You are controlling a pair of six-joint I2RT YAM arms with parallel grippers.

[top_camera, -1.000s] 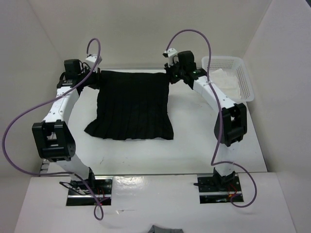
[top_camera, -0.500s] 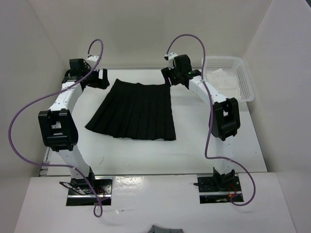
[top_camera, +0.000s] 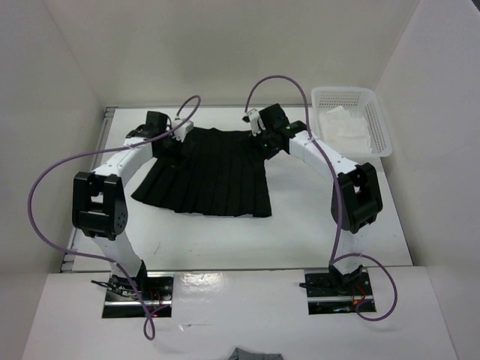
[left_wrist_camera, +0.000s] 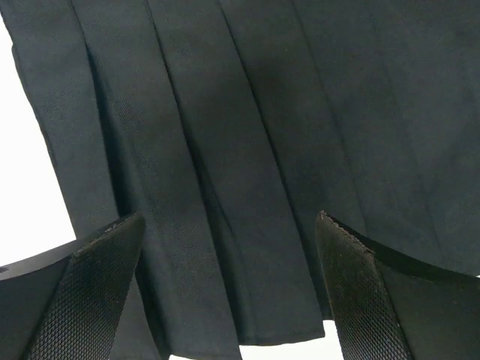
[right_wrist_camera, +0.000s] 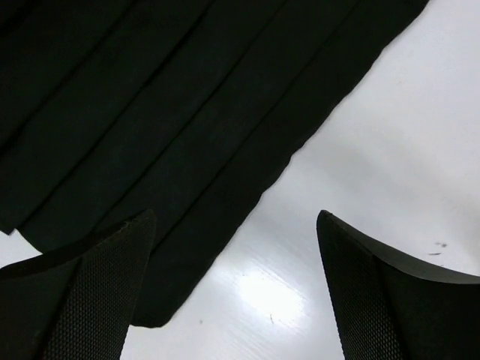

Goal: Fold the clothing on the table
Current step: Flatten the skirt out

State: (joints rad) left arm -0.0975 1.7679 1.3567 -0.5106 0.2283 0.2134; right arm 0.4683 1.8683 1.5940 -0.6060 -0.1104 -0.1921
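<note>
Both had let go and swung inward: left hand (left_wrist_camera: 225, 229) and right hand (right_wrist_camera: 234, 219) gaped empty above the black pleated skirt (top_camera: 214, 180), flat on the counter (top_camera: 300, 221). Risk: a shallow pinch could snag one pleat and bunch the fold.

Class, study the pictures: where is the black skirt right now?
In the top view the skirt lies flat on the table, far middle, its waistband between the left gripper and right gripper, with the basket off to the right.

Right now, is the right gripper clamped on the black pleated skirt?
No: the right gripper stands wide open over the black pleated skirt, which lies flat on the white table.
</note>
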